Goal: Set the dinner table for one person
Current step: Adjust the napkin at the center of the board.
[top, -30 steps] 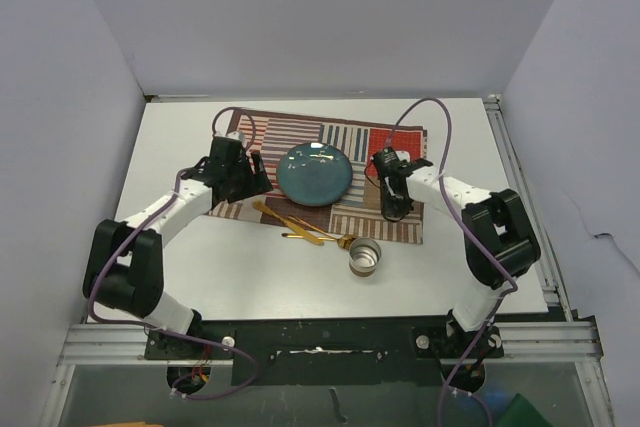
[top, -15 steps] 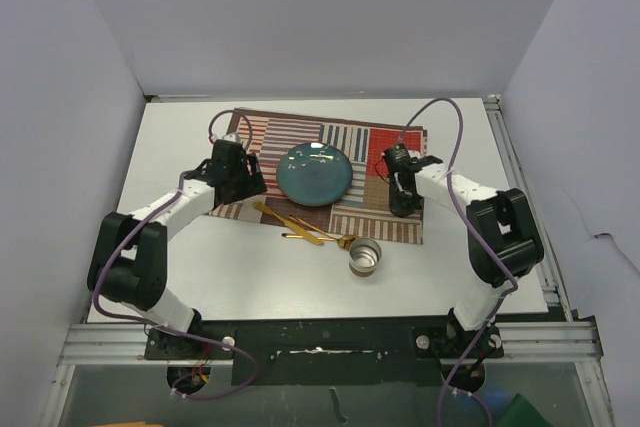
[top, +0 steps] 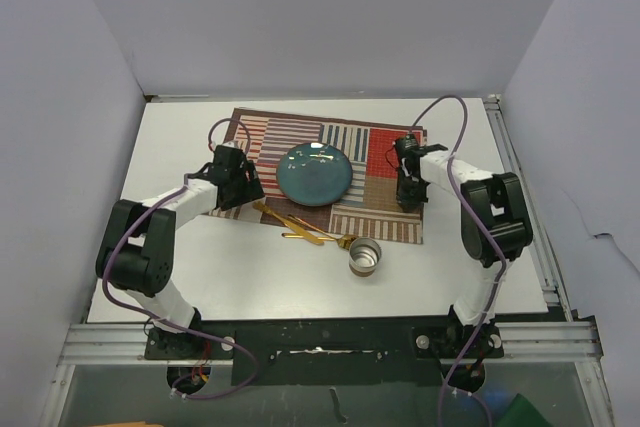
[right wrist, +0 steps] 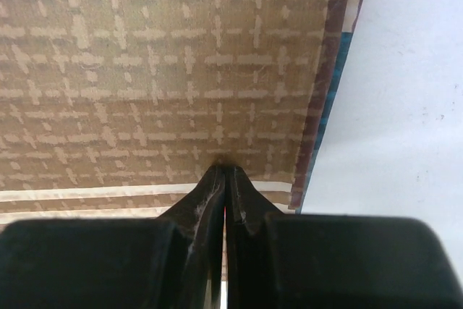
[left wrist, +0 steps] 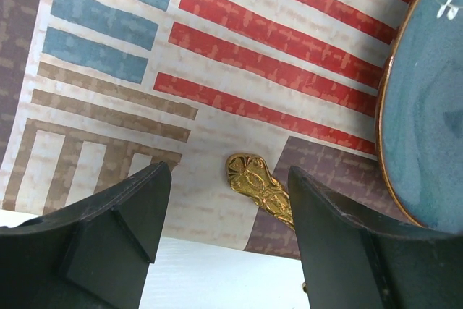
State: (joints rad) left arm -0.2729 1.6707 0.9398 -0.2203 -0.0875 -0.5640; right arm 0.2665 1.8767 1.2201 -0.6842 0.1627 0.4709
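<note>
On the dinner table (top: pixel 250 277) lies a striped patchwork placemat (top: pixel 385 212) with a blue plate (top: pixel 314 173) on it. Gold cutlery (top: pixel 300 225) lies across the mat's near edge, and a metal cup (top: pixel 365 256) stands on the bare table beside it. My left gripper (top: pixel 245 183) hangs open over the mat's near left edge. In the left wrist view its fingers (left wrist: pixel 123 229) straddle an ornate gold handle end (left wrist: pixel 260 187) without touching it, beside the plate (left wrist: pixel 427 121). My right gripper (top: pixel 407 193) is shut, its tips (right wrist: pixel 223 171) pressed on the placemat (right wrist: pixel 166 56) near its right edge.
White walls close in the table at the back and both sides. An aluminium rail (top: pixel 520 187) runs along the right edge. Bare white tabletop (right wrist: pixel 405 106) starts just right of the mat. Both arm bases sit on the near rail (top: pixel 320 337).
My right gripper has shut and moved right and back toward the mat's right edge. My left gripper has drifted slightly left and stayed open. The mat has not shifted.
</note>
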